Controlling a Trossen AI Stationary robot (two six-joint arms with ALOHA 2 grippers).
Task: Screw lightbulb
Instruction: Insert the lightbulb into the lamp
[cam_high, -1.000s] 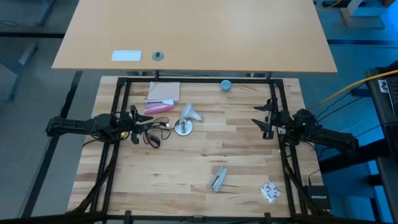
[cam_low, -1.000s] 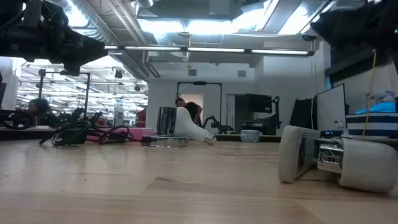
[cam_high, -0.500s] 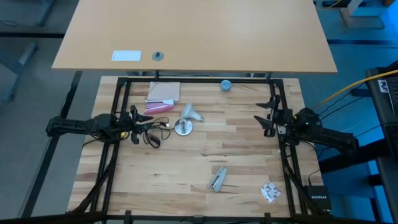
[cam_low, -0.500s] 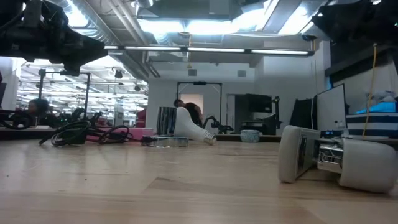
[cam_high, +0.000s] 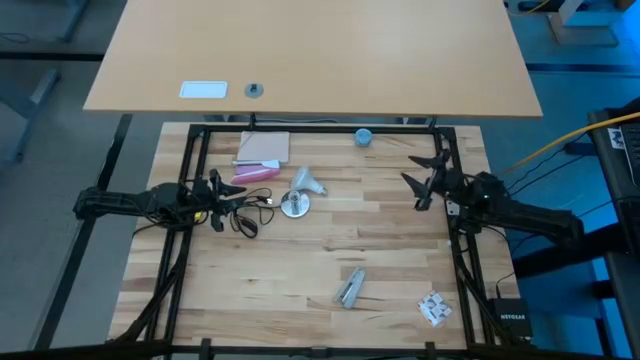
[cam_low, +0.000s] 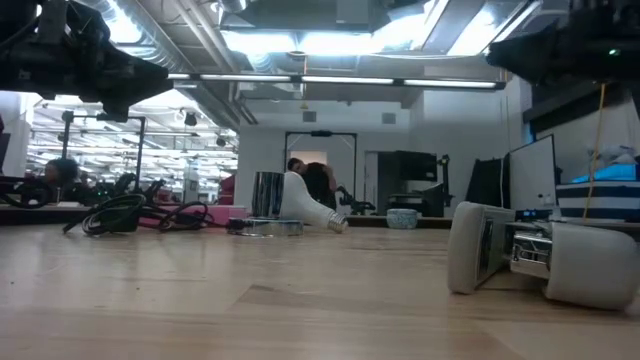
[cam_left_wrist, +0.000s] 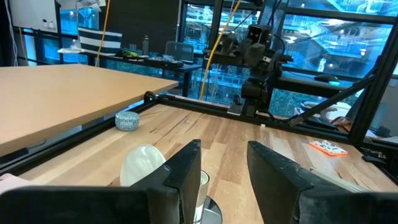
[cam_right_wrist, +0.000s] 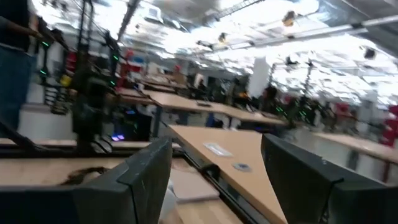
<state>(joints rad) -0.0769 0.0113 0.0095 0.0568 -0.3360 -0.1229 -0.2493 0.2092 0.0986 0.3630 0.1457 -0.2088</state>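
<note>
The lightbulb (cam_high: 307, 182) lies on its side on the wooden table, globe toward the far left and grey neck (cam_low: 337, 222) down on the wood, right beside a flat shiny metal disc (cam_high: 294, 206). In the left wrist view the bulb (cam_left_wrist: 140, 165) shows just ahead of my fingers. My left gripper (cam_high: 215, 192) waits level at the table's left edge, its fingers a narrow gap apart (cam_left_wrist: 224, 146) with nothing between them. My right gripper (cam_high: 421, 177) hovers at the right edge, well away from the bulb, open and empty (cam_right_wrist: 216, 144).
A black cable (cam_high: 245, 217) lies coiled in front of my left gripper. A pink item (cam_high: 255, 173) and a card (cam_high: 262, 148) lie at the far left, a small blue round object (cam_high: 363, 137) at the far edge. A grey stapler-like thing (cam_high: 350, 288) and crumpled paper (cam_high: 434, 308) lie near.
My right gripper has swung its fingers from pointing across the table toward the far left, nosing a little toward the table's middle, still open. The bulb and my left arm have kept still.
</note>
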